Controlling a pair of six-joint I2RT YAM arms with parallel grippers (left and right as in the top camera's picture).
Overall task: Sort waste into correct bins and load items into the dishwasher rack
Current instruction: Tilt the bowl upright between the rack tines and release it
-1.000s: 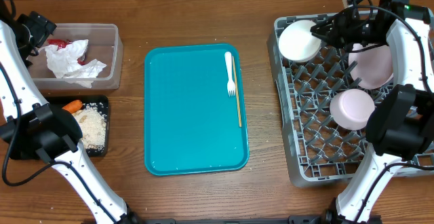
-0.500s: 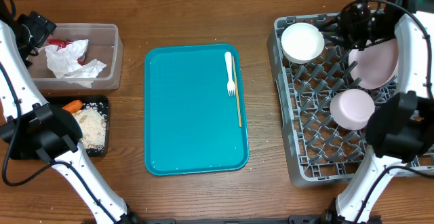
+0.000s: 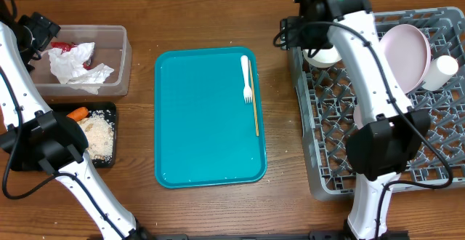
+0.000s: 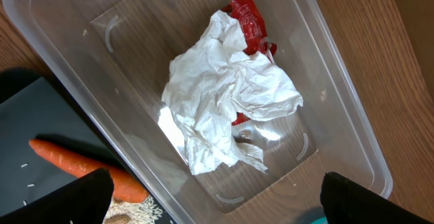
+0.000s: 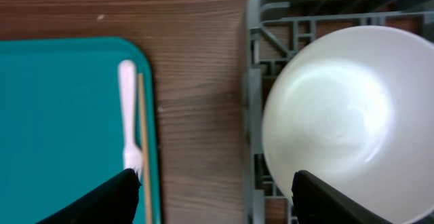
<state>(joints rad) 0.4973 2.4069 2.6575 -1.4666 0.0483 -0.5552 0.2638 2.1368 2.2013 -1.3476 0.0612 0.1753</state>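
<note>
The right arm has swung away from the 1 o'clock corner of the rack to its 11 o'clock corner, and now lies across the rack's left half from 6 toward 12. The right tool has moved from beside the plate to above the rack's left rim, partly covering the bowl there. With the arm gone from that side, the plate shows whole, and a cup at its 4 o'clock has come into view.
</note>
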